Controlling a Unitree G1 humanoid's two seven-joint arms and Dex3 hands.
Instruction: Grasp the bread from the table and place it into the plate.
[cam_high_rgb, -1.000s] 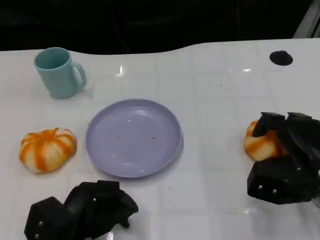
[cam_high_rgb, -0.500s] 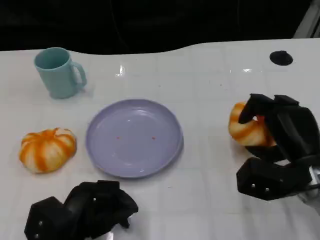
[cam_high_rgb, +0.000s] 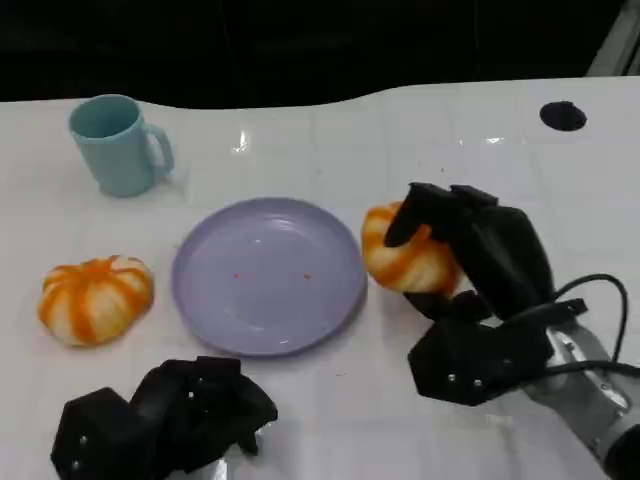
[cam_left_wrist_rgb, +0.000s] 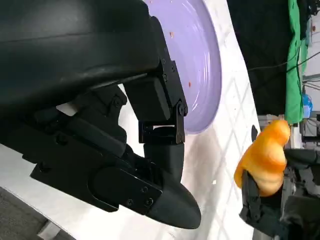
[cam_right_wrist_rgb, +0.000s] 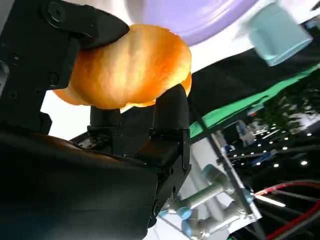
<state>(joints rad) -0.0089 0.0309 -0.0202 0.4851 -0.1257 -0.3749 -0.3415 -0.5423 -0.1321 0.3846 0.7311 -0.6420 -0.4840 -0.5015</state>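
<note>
Carried leftward, bread (cam_high_rgb: 405, 262) now sits clasped in right hand (cam_high_rgb: 470, 290) fingers (cam_high_rgb: 425, 205) beside plate (cam_high_rgb: 268, 275).

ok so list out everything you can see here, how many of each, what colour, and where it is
Plate: one, lavender, middle of the table.
Bread in hand: one, orange and cream, held just beyond the plate's right edge.
Bread on table: one, orange and cream, left of the plate, apart from it.
Mug: one, pale teal, upright at the far left, handle to the right.
Round black mark: one, black, far right of the table; cannot tell what it is.
Table: one, white with a faint grid.
Left hand: one, black, fingers curled in, holding nothing, near edge below the plate.
Right hand: one, black, grips the bread from the side.
</note>
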